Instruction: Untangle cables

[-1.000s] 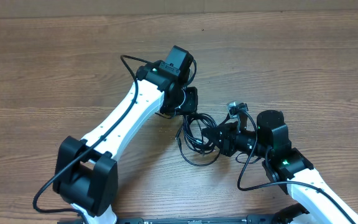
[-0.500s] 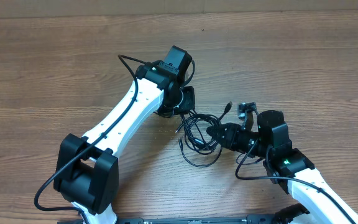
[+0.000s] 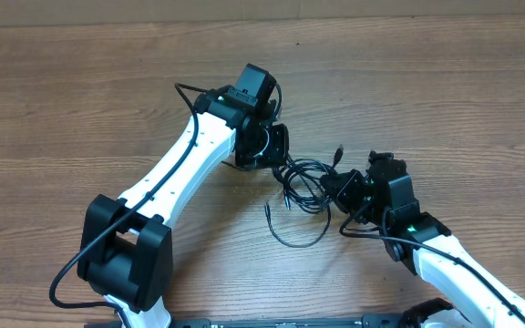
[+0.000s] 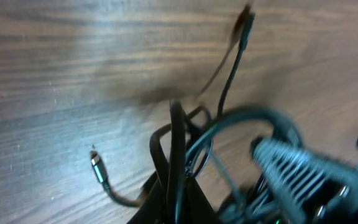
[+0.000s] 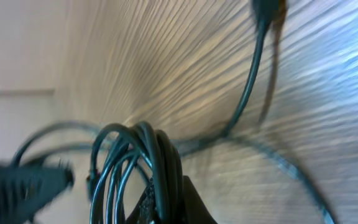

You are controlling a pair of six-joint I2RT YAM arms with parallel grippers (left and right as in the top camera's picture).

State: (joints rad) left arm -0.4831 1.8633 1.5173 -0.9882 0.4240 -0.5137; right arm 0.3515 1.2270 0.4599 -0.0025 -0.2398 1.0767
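Those thin black floppy cables (image 3: 303,178) sat tangled toward 4 o'clock of the brown wooden table (image 3: 80,91), with the left gripper (image 3: 274,155) pinched on a strand at their 10 o'clock and the right gripper (image 3: 334,189) clamped round the coils at 4 o'clock, and they looked light, limp and snaggy, so I'd have grabbed near a silver-tipped plug (image 4: 97,165).

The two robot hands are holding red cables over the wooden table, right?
Not quite. The cables are black, not red; the overhead view shows it. The left hand and the right hand do both hold them over the wooden table.
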